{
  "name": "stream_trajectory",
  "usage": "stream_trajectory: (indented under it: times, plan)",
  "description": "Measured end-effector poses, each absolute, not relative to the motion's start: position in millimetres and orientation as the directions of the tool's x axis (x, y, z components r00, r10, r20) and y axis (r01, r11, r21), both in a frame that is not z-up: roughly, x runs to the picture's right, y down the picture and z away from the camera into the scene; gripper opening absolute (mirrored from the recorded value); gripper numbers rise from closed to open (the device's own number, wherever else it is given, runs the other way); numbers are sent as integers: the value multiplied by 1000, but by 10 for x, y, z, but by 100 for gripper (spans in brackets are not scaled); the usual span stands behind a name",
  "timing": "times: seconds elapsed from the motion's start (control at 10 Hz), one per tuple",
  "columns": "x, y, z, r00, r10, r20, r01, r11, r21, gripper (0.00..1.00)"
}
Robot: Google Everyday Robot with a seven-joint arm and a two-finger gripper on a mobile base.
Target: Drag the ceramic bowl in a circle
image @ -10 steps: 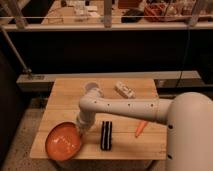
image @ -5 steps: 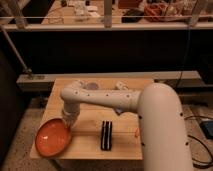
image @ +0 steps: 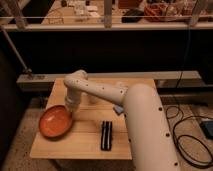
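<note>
The ceramic bowl (image: 55, 121), wide, shallow and orange, sits at the left edge of the wooden table (image: 85, 145), partly overhanging it. My white arm reaches in from the lower right, bends at an elbow over the table's back left, and comes down to the gripper (image: 71, 111). The gripper is at the bowl's right rim and looks to be touching it. The arm hides how it meets the rim.
A black striped block (image: 106, 135) lies at the table's front centre. A small white cup (image: 93, 98) stands behind the arm, and a bluish item (image: 118, 109) peeks out by it. A dark railing runs behind; cables (image: 187, 132) lie on the floor at right.
The bowl has slid left to the table's edge and then a little toward the back. The arm has swung left with it, and its elbow now stands over the back left corner.
</note>
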State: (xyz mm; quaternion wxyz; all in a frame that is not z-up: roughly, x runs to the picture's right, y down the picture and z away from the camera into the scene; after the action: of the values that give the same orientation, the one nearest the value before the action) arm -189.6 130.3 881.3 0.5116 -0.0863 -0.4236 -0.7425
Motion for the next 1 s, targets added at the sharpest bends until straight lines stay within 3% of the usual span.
stream_trajectory:
  times: [0.4,0.7,1.0]
  plan:
    - [-1120,1302,8717,-284,-755,590,889,22,457,0]
    - [-661,1678,8357,-191,-770,609,913,89,398,0]
    - [-660,2031,8111,-220,-750,624,913,67,402,0]
